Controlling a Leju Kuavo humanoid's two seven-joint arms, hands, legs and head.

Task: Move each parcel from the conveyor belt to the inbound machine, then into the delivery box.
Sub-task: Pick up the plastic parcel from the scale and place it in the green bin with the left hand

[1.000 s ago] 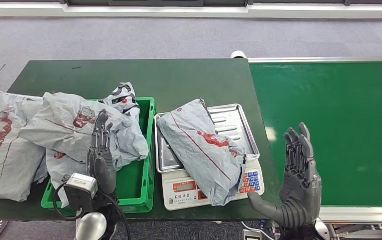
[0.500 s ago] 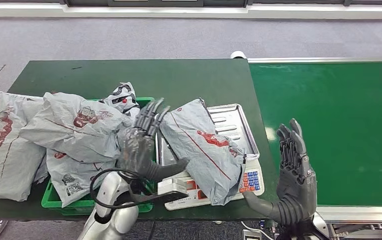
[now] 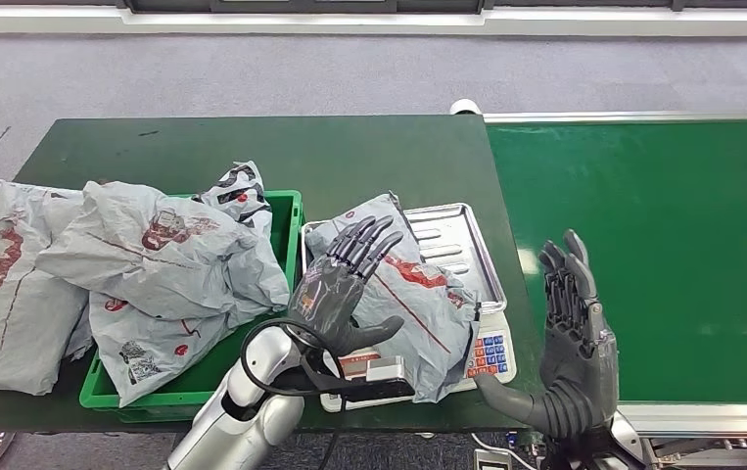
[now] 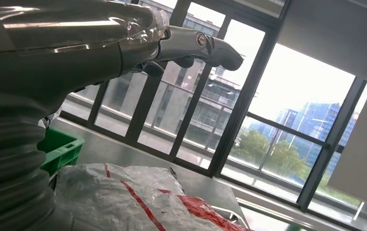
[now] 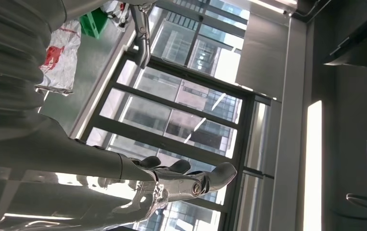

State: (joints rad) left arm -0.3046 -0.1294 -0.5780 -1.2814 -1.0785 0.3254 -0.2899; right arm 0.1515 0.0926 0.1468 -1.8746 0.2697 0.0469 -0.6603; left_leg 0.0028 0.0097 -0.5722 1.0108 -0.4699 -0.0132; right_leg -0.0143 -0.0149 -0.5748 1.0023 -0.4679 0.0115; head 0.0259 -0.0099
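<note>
A grey parcel [image 3: 410, 299] with red print lies across the steel tray of the inbound scale [image 3: 455, 245], overhanging its keypad. My left hand [image 3: 335, 287] hovers over the parcel's left end, fingers spread and holding nothing; the left wrist view has the same parcel [image 4: 123, 199] just below that hand [image 4: 171, 45]. My right hand [image 3: 575, 333] stands open and upright at the table's near right corner, beside the green conveyor belt [image 3: 663, 235], which carries no parcel in view. Several grey parcels [image 3: 163, 255] fill and overflow the green delivery box [image 3: 286, 211].
Another grey parcel [image 3: 2, 284] lies on the dark green table [image 3: 252, 147] left of the box. A black cable loops by my left forearm [image 3: 281, 367]. The wrist views face tall windows.
My left hand has swung right from above the delivery box to over the parcel on the scale. My right hand has barely moved.
</note>
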